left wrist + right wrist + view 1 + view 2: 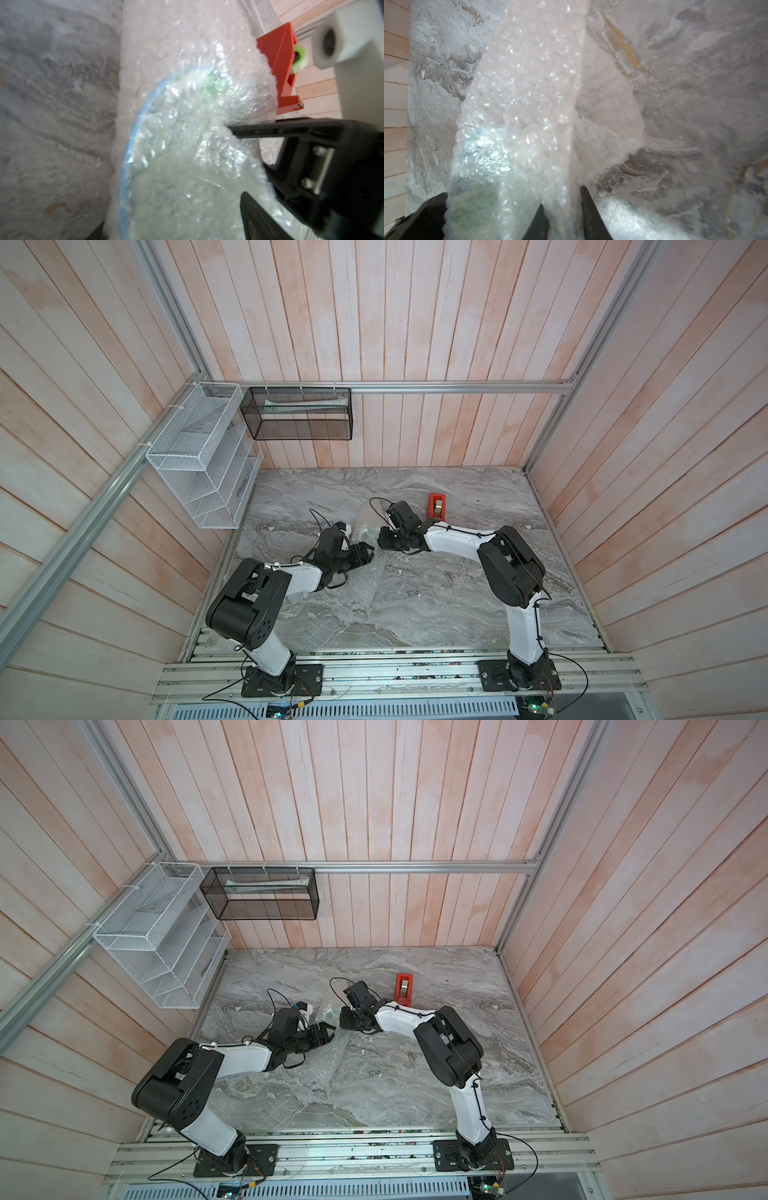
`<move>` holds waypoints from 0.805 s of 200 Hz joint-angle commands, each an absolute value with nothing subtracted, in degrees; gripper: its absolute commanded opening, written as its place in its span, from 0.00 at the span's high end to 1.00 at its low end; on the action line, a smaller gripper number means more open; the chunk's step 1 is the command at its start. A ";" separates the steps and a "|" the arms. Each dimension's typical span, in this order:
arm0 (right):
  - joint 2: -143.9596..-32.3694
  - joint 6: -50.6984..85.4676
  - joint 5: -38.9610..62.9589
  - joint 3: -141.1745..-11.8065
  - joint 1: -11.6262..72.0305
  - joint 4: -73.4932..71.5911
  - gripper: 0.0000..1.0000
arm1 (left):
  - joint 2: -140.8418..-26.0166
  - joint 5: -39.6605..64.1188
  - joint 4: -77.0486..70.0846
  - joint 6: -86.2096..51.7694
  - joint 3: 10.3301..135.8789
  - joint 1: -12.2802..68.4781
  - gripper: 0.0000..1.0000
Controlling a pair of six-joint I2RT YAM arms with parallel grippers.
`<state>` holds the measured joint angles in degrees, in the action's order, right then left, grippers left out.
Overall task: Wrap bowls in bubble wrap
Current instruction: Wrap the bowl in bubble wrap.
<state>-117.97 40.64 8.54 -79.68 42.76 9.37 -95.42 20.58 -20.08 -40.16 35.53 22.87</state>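
Right wrist view | right gripper (561, 196) clenched on a fold of bubble wrap (525, 83) | left gripper (369, 552) fingers spread wide | bowl (127, 153) under the wrap, between both grippers, on marble table (457, 593)

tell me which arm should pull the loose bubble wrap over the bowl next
Probably left: the left gripper is open and free beside the bowl, while the right gripper is pinching a fold of bubble wrap there.

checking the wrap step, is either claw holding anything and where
right claw pinches a fold of bubble wrap draped over the bowl; left claw is open, holding nothing
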 commanded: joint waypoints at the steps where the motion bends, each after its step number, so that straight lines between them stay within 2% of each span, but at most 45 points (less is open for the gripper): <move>1: -119.45 40.69 8.91 -79.90 43.51 10.03 0.77 | -98.69 20.59 -19.48 -39.90 36.43 22.85 0.28; 34: -117.81 40.74 8.94 -79.14 43.35 9.86 0.77 | -100.57 17.33 -18.32 -40.78 37.52 22.80 0.38; 54: -116.70 41.04 9.58 -78.02 43.11 9.42 0.74 | -101.46 15.49 -15.39 -40.90 39.14 22.77 0.56; 77: -115.28 41.22 10.06 -76.75 42.42 8.65 0.68 | -101.77 14.64 -13.37 -40.57 40.18 22.77 0.66; 135: -112.04 40.80 13.68 -76.51 37.99 7.65 0.51 | -102.63 13.59 -5.97 -40.08 43.43 22.82 0.79; 161: -107.26 40.07 15.97 -74.97 34.97 7.67 0.44 | -102.13 13.15 -2.19 -40.01 44.80 22.80 0.80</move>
<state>-113.97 40.64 13.78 -76.40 38.26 8.21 -100.71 15.22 -11.20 -41.45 44.03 22.57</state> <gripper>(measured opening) 0.528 0.203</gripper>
